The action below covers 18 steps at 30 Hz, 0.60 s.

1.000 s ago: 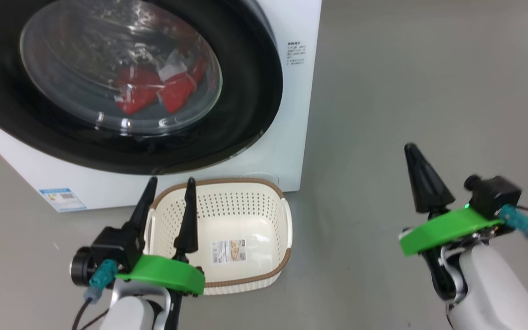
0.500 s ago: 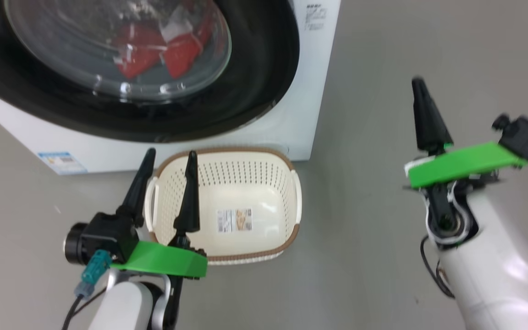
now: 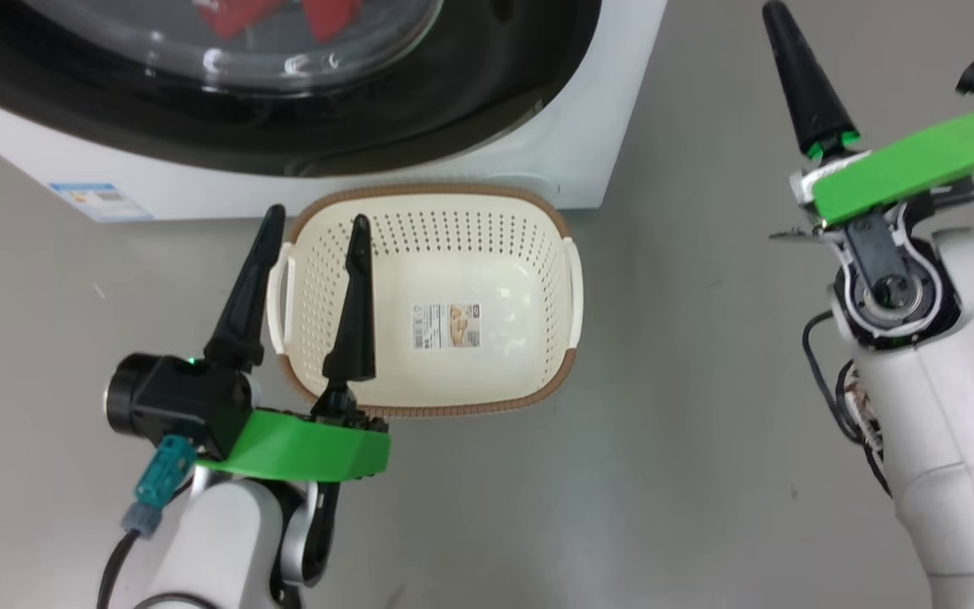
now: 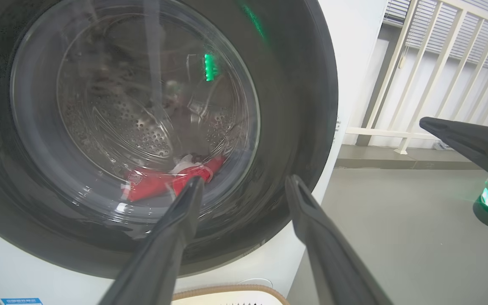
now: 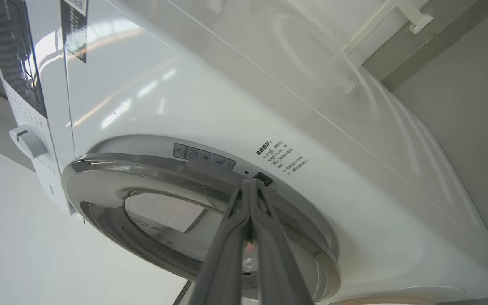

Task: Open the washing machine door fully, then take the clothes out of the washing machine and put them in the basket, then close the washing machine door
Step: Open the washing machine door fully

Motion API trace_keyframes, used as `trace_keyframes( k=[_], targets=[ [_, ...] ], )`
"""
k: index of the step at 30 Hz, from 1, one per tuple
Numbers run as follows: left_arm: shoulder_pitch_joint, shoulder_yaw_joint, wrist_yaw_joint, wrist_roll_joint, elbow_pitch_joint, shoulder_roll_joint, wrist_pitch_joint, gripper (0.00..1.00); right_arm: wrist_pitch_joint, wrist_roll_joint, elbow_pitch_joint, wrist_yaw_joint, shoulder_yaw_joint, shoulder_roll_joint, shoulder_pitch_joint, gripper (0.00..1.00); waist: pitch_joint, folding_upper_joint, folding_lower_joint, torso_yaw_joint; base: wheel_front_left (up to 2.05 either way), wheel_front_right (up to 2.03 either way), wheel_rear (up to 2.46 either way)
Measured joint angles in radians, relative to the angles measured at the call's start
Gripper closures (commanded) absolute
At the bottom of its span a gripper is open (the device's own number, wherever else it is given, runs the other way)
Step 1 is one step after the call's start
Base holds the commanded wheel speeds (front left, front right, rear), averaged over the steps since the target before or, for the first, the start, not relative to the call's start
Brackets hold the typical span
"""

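**Door shut, laundry behind glass, basket waiting**

From where I stand the washing machine door (image 4: 295,106) looks closed flat against the washing machine (image 3: 597,127). The red clothes (image 4: 159,184) lie at the bottom of the drum behind the glass. The basket (image 3: 428,193) sits on the floor (image 3: 690,381) just in front of the machine, with nothing in it but its paper label.

The right gripper (image 5: 250,183) is pinched tight on nothing, its tips pointing at the door's outer edge. The left gripper (image 3: 317,216) hangs spread wide over the basket's left rim, also holding nothing.

My worry is the rim: it is glossy and curved, so two closed fingertips could skid off it rather than catch the edge (I cannot make out a handle recess from here). If the door does swing, the left arm hangs right in front of it and could be struck, or could nudge the light basket out of place.

Round about are a white railing (image 4: 439,63) off to the side and a blue label (image 3: 98,199) low on the machine. Neither is in the way.
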Motion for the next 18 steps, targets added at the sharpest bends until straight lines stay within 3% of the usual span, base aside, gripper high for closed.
trace_keyframes(
  k=[18],
  targets=[
    [-0.053, -0.039, 0.011, 0.004, -0.057, -0.001, -0.003, 0.0, 0.288, 0.261, 0.036, 0.0, -0.046, -0.024, -0.226, 1.0, 0.149, 0.0, 0.0, 0.051, 0.0, 0.0, 0.0]
  ],
)
